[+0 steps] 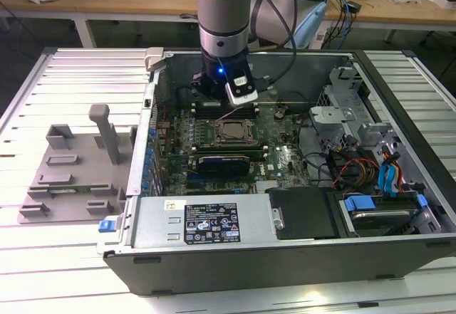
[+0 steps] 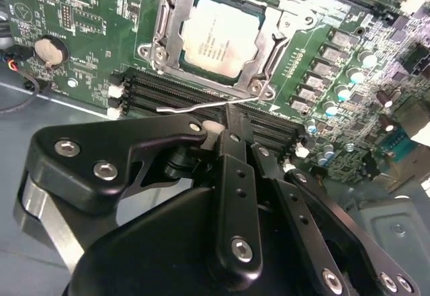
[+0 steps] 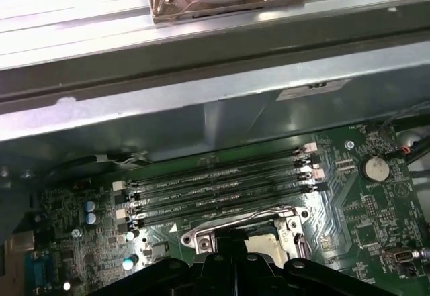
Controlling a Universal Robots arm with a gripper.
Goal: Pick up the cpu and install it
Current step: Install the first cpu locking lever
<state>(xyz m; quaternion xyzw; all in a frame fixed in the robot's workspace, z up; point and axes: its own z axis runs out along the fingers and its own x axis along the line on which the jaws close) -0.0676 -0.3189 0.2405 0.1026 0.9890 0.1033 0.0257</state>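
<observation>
The cpu, a square chip with a silver-grey top, lies flat in the socket's metal frame on the green motherboard. The thin socket lever slants up from the frame over the memory slots. My black gripper hovers just above the board beside the socket, over the memory slots, with its fingers together and nothing between them. In the exterior view the gripper hangs inside the open computer case, behind the socket. In the first wrist view a strip of the cpu shows above the gripper.
A grey fixture plate with raised blocks lies on the slatted table at the exterior view's left. The case walls, power supply, and drive bays with cables surround the board. Memory slots run beside the socket.
</observation>
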